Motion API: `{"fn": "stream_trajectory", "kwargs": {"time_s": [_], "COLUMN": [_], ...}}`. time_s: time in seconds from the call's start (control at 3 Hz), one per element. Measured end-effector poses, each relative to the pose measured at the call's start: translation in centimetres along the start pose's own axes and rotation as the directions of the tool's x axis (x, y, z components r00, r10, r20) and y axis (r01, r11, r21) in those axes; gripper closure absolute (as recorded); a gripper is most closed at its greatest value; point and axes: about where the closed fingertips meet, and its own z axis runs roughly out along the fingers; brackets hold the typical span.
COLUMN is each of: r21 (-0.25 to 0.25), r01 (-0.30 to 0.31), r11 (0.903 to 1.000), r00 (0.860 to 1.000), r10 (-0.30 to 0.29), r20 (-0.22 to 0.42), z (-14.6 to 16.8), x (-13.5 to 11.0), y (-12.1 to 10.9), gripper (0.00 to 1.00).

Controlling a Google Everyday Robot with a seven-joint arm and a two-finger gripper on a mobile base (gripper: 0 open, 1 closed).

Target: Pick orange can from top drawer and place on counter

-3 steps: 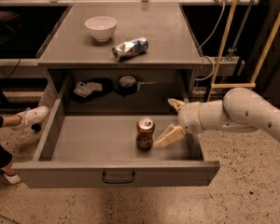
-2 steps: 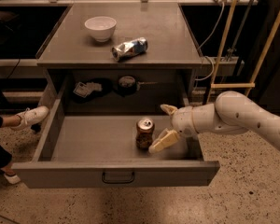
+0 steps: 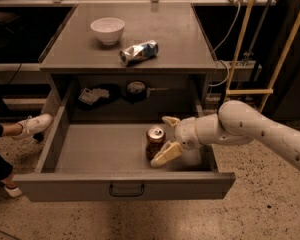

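The orange can stands upright in the open top drawer, right of centre, silver top up. My gripper comes in from the right inside the drawer, open, with one cream finger in front of the can and the other finger behind it. The can sits at the mouth of the open fingers, which are not closed on it. The counter lies above the drawer.
A white bowl and a crushed silver-and-blue can lie on the counter. Dark items sit on the shelf behind the drawer. A person's white shoe is at the left. Yellow poles and cables stand at the right.
My gripper has moved left inside the drawer, so its open fingers now flank the orange can. The can has not moved.
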Motion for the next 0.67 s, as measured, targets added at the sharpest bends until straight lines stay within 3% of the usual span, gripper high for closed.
{"fn": "stream_trajectory", "kwargs": {"time_s": [0.33, 0.67], "r21": [-0.001, -0.001], "r01": [0.000, 0.000], "r11": [1.0000, 1.0000], "r00": [1.000, 1.000], "r10": [0.000, 0.000], "r20": [0.000, 0.000], "z": [0.03, 0.04], "x": [-0.01, -0.01], "y": [0.01, 0.01], "gripper": [0.00, 0.19]}}
